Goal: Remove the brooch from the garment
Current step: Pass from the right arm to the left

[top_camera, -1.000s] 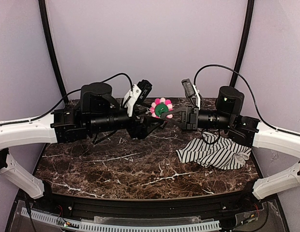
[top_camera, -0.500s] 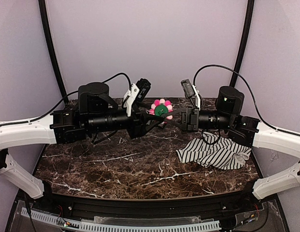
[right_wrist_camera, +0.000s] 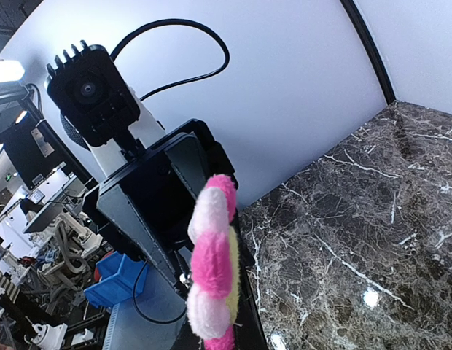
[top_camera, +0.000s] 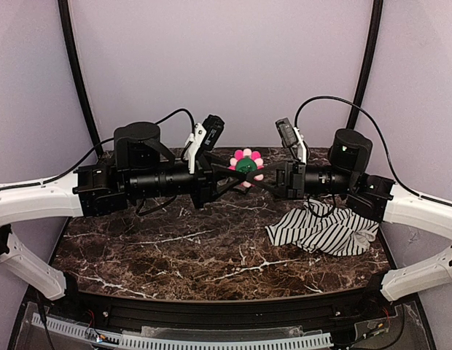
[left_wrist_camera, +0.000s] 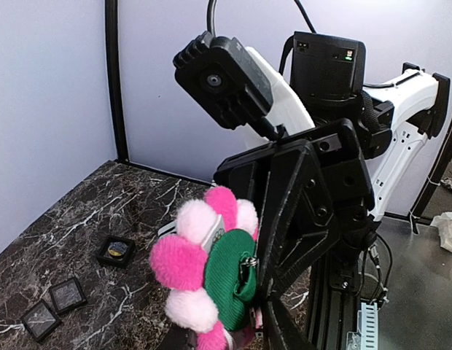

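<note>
— Brooch [top_camera: 246, 165] is up in the air, midway between both arms, above the back of the worktop [top_camera: 175, 248].
— Right gripper [top_camera: 254, 170] is pinching it. The left gripper [top_camera: 237, 175]?
— Fingers either side of it; can't tell whether they're gripping.
— Garment [top_camera: 321, 232] lies crumpled on the worktop, right side, well apart.

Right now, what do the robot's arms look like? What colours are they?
The left arm and the right arm match: white near the base, black further out. The black parts are round tubes with chunky round motors. A thin black cable loops over each. A small black camera on a white bracket sits by each wrist. The fingers are black, flat and triangular.
</note>
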Available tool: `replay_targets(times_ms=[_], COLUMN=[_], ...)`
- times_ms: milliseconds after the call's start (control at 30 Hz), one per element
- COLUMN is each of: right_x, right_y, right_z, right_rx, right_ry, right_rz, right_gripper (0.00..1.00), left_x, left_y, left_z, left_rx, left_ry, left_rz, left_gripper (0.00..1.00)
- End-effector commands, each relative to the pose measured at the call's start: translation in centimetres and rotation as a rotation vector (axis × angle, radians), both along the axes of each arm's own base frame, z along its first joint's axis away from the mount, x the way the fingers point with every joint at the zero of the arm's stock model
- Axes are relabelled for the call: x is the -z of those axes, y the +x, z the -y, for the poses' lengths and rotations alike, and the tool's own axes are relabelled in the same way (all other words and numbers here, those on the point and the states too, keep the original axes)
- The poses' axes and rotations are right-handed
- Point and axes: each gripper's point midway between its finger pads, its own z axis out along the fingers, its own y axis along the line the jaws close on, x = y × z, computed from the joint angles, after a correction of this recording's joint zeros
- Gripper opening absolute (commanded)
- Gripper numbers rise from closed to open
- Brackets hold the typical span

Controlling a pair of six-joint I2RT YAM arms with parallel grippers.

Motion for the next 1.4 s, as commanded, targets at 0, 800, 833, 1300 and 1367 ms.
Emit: replay_targets(times_ms=[0,800,833,1300,1367], right_x=[-0.8,1.3,1.3,1.2,1.3], right_y=[-0.6,1.8,1.8,1.7,1.7], right_z=[0.2,-0.3,-0.3,-0.3,-0.3], right_rx=[-0.024,0.083,0.082,0.079,0.079], right_ry=[0.031,-0.038,-0.039,-0.037,-0.039], right_rz=[0.026,-0.061,-0.062,-0.064,-0.065], right_gripper=[0.0,0.0,0.0,0.0,0.0], left_x=[-0.3,1.9,1.8,2.5,2.3], left_y=[-1.5,-0.1,-0.2,1.0,1.3], left_z=[0.2,0.8,0.7,0.8,0.7], left_rx=[0.073,0.015,0.014,-0.033,-0.053], left_ry=[-0.021,0.074,0.07,0.118,0.115], left_rz=[-0.007,-0.015,-0.014,0.019,0.026], left_gripper=[0.27,0.42,0.45,0.52,0.49])
